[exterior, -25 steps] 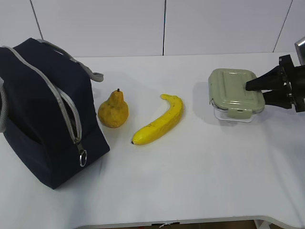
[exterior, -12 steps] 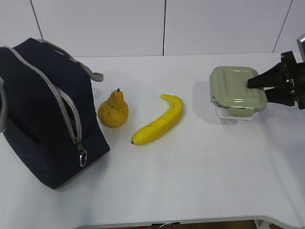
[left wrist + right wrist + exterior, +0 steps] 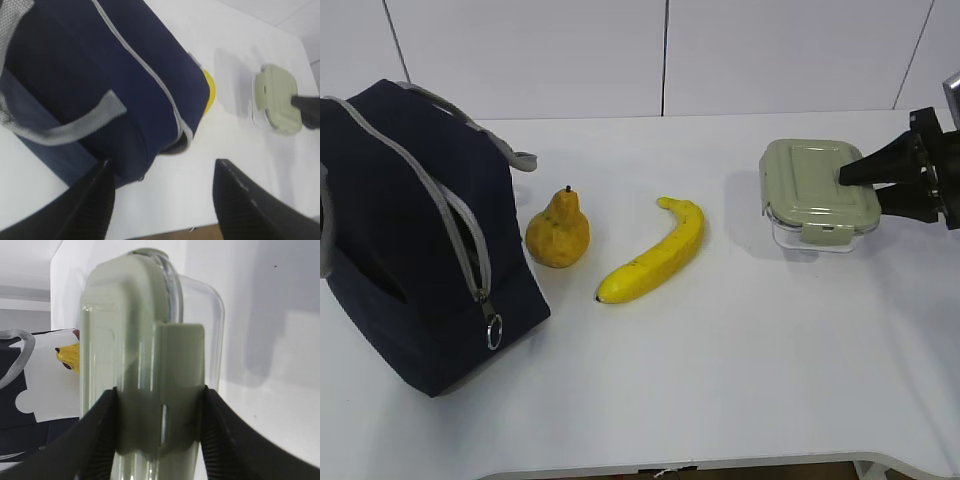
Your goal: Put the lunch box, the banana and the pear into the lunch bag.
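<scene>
Carrying the lunch box (image 3: pixel 820 192) comes first: my right gripper (image 3: pixel 855 176) is clamped across its lid and base at the table's right end, lifted slightly. Next it must travel left to the lunch bag (image 3: pixel 400 240), whose zipper mouth looks narrow. My left gripper (image 3: pixel 162 200) hangs spread above the bag, empty. Banana (image 3: pixel 655 252) and pear (image 3: pixel 558 232) lie between.
</scene>
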